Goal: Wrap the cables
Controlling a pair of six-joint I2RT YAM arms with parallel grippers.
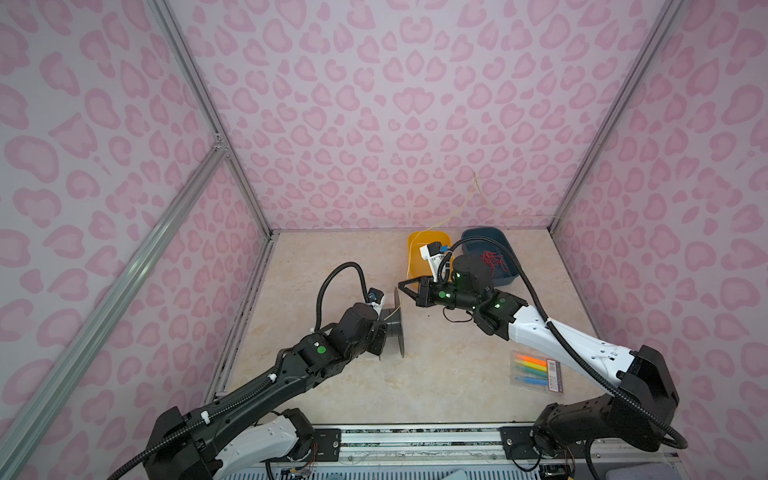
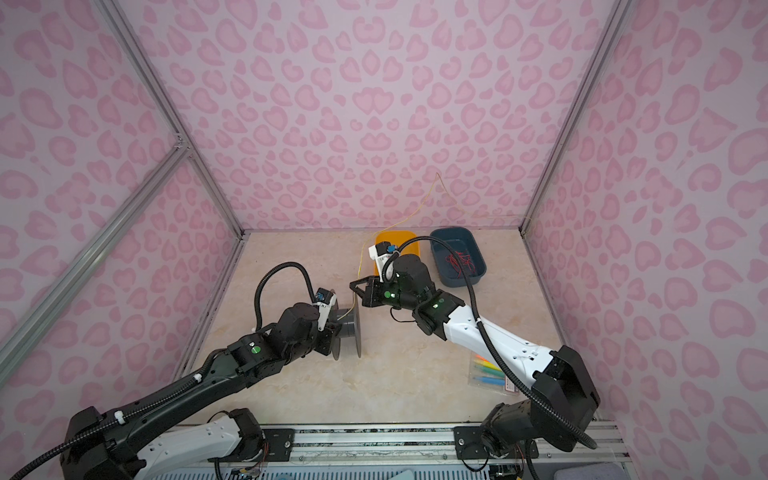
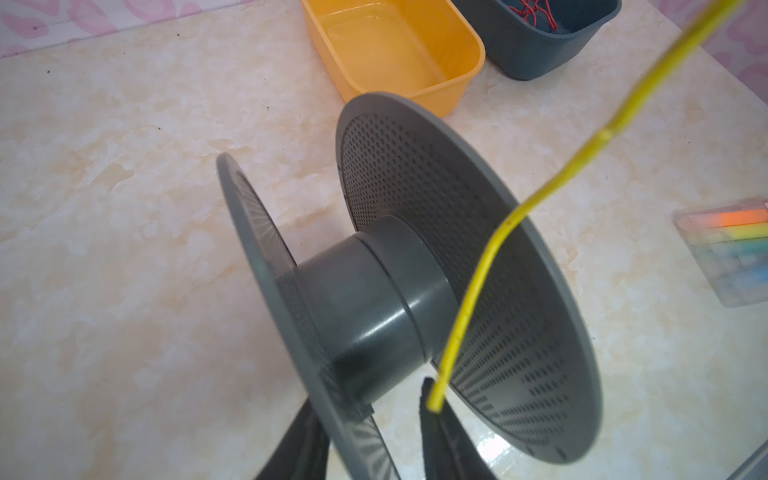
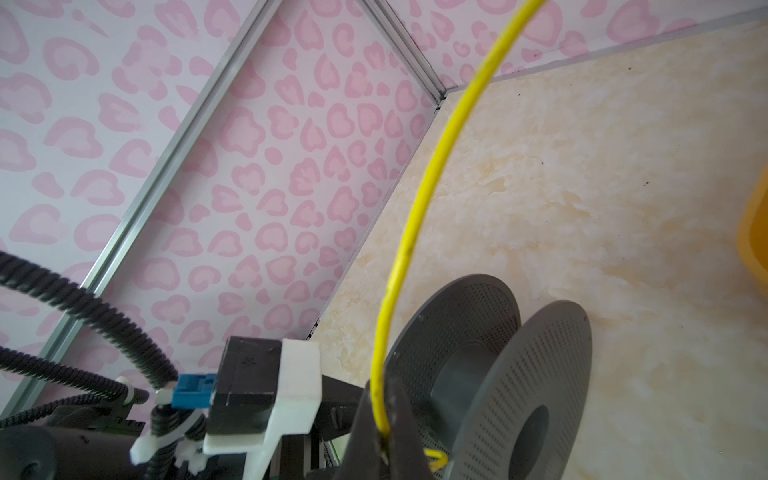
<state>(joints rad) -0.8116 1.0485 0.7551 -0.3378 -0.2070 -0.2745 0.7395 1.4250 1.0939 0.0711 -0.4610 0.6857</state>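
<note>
The cable is a thin yellow wire (image 1: 440, 227) that loops up the back wall in both top views and comes down to a grey spool (image 1: 395, 330) standing on its flanges. My right gripper (image 4: 380, 384) is shut on the wire (image 4: 419, 199) just above the spool (image 4: 465, 374). Past those fingers a short length (image 3: 478, 282) runs down between the flanges. Its end touches the inner finger of my left gripper (image 3: 365, 399). That gripper is open and straddles the near flange, with a gap still showing beside the inner finger.
An orange bin (image 1: 411, 249) and a blue bin (image 1: 512, 277) holding red wires (image 1: 492, 262) stand at the back, behind the right arm. A pack of coloured markers (image 1: 536, 370) lies at the front right. Pink patterned walls close in three sides.
</note>
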